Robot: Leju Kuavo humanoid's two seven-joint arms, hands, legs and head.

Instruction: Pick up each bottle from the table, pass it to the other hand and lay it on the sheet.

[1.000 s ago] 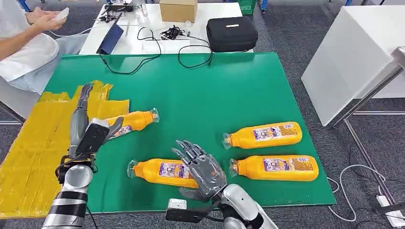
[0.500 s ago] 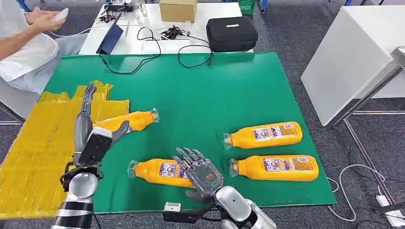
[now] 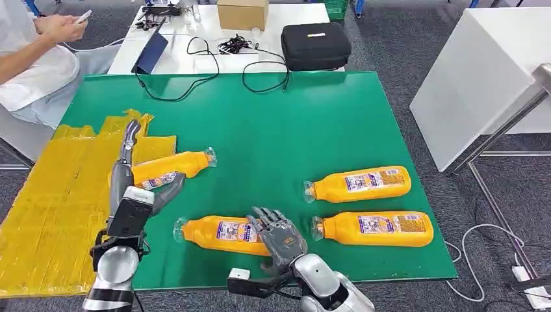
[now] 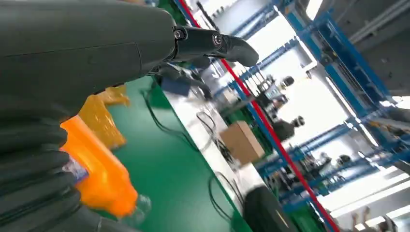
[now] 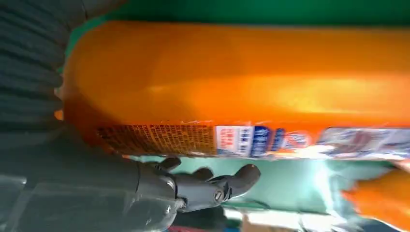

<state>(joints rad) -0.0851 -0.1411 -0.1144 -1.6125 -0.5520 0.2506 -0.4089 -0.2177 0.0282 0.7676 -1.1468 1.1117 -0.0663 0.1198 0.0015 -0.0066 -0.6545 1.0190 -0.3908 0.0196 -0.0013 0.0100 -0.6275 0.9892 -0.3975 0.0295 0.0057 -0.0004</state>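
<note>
Four glossy orange bottles (image 3: 357, 184) on green felt table (image 3: 273, 130).

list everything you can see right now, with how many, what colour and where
bottles: four, orange. One by the yellow sheet's edge, next to the left hand; one near the front edge, at the right hand; two on the right, and, side by side.
yellow sheet: one, left of the table.
green table: one, centre.
black case: one, on the white table behind.
cardboard box: one, brown, same white table.
black cables: several, trailing onto the green table's far edge.
person: one, white top, far left.
left hand: grey, fingers spread.
right hand: grey, against the front bottle.
</note>
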